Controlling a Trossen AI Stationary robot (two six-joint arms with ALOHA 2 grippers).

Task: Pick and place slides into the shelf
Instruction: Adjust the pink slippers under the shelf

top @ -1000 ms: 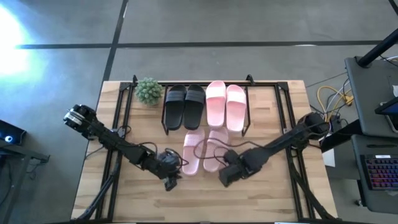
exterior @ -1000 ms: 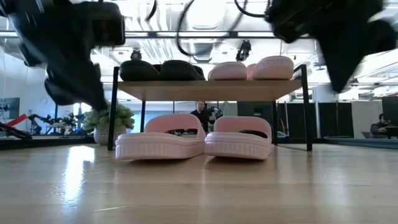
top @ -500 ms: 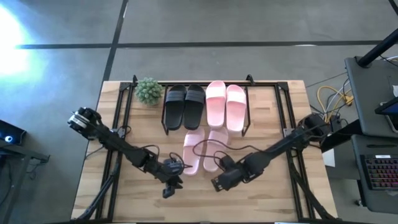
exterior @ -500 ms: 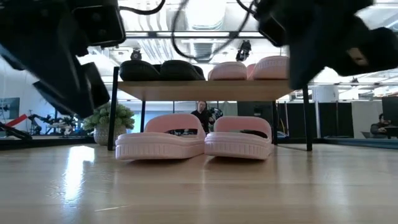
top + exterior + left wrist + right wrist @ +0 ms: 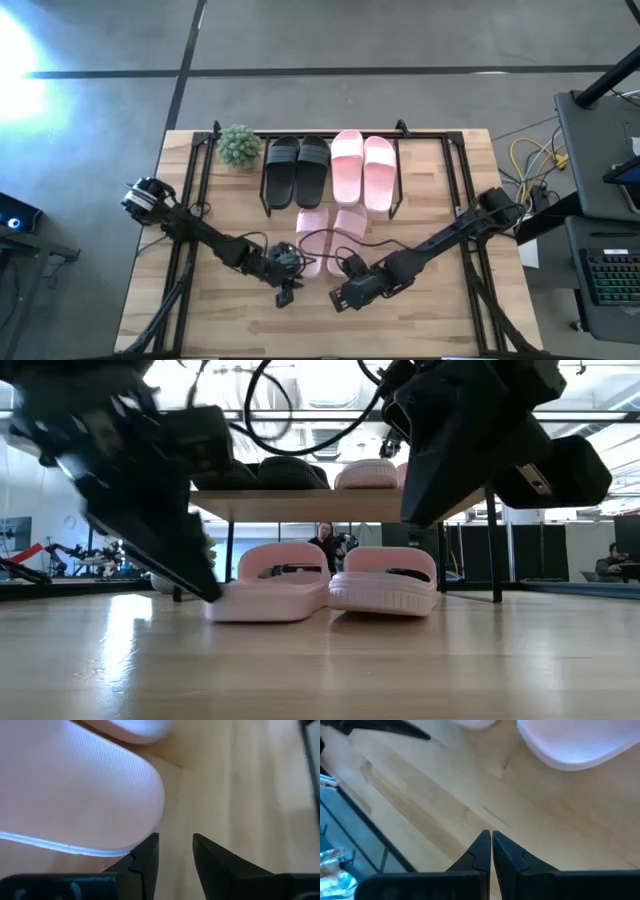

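1. High view: the table (image 5: 440, 320) carries the shelf (image 5: 395, 132) along its back edge, its planks mostly covered by shoes.
2. Left arm (image 5: 200, 235) reaches in low from the left edge, elbow bent. Right arm (image 5: 450, 235) slants in from the right edge toward the front middle.
3. Four slides lie on the shelf top, long axes front to back: a black pair (image 5: 297, 170) at left, a pink pair (image 5: 363, 168) at right.
4. A second pink pair (image 5: 320, 232) lies on the table before the shelf, same axis, its front ends hidden under cables and grippers.
5. Left gripper (image 5: 175, 847) sits at the left slide's end, fingers slightly apart, one touching the sole, holding nothing.
6. Right gripper (image 5: 491, 845) hovers over bare wood near the front edge, fingers pressed together, empty.
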